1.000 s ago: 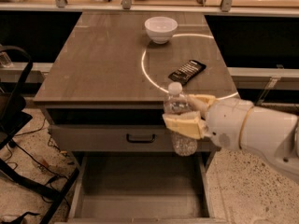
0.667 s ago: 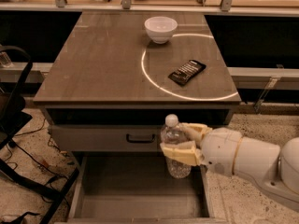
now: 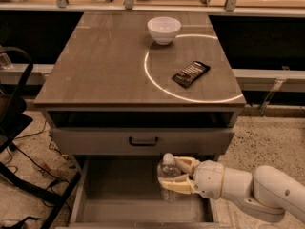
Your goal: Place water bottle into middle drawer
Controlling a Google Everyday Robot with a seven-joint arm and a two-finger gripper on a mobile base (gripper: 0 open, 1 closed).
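1. The gripper (image 3: 174, 174) comes in from the right. Its two pale fingers (image 3: 185, 164) are closed around the water bottle (image 3: 166, 170), one near the shoulder and one lower on the body. This side grasp keeps the bottle upright, white cap on top, so it can be set down on its base.
2. Beneath the gripper and spreading to its left, the middle drawer (image 3: 119, 192) stands open, with a bare stretch of flat grey floor. The bottle hangs inside the drawer's outline, towards the right wall. Whether its base touches the floor cannot be told (the lower finger hides part of it).
3. Behind the gripper, to its right, the white arm (image 3: 257, 190) runs low and almost level, probably to pass under what lies above.
4. Just above the gripper is the grey drawer front (image 3: 95, 140) with its dark bar handle (image 3: 143, 140). The cap sits close below it, so any upward move risks a knock.
5. Farther up, on the cabinet top (image 3: 95, 66), a dark packet (image 3: 190, 73) lies almost straight above the gripper, with a white bowl (image 3: 164, 29) beyond it. Both are well apart from the gripper and play no part here.
6. The carry looks nearly done. What seems left is to lower the bottle onto the floor and part the fingers gently, since a tall, light bottle could tip.
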